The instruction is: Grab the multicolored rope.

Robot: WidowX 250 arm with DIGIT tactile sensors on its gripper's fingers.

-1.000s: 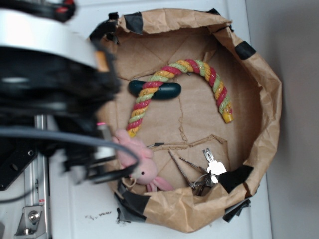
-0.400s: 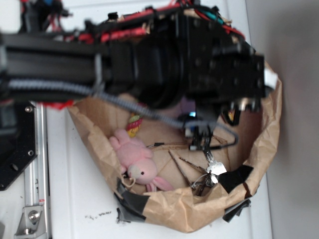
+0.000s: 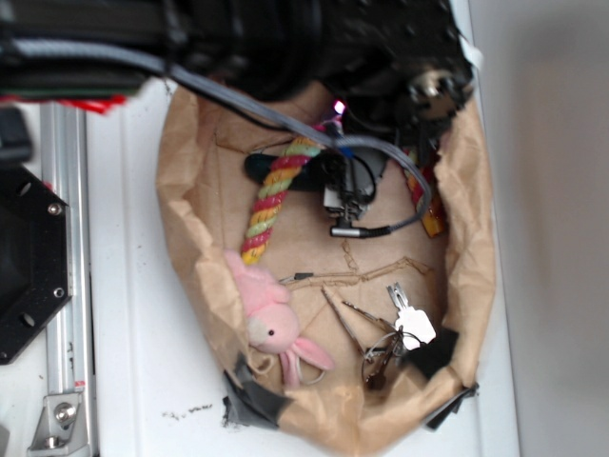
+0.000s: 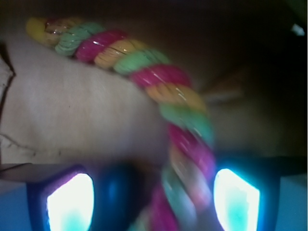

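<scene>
The multicolored rope (image 3: 270, 197) lies in the brown paper bag (image 3: 179, 224). Its left leg shows in red, yellow, orange and pale green, a bit of its right end (image 3: 430, 211) shows too, and my arm hides the top of the arch. My gripper (image 3: 348, 193) hangs low in the bag between the two legs. In the wrist view the rope (image 4: 166, 79) curves down between my open gripper (image 4: 154, 199), nearer the right finger (image 4: 236, 199). The jaws stand wide apart, not closed on it.
A dark green oblong object (image 3: 255, 168) lies under the rope's left leg and shows dark beside the left finger (image 4: 118, 197). A pink plush toy (image 3: 270, 320) and a bunch of keys (image 3: 407, 322) lie at the bag's near side. The bag walls stand close around.
My arm swung in from the left across the bag and then toward the top of the picture. The gripper now sits over the rope. The bag's walls have been pushed narrower.
</scene>
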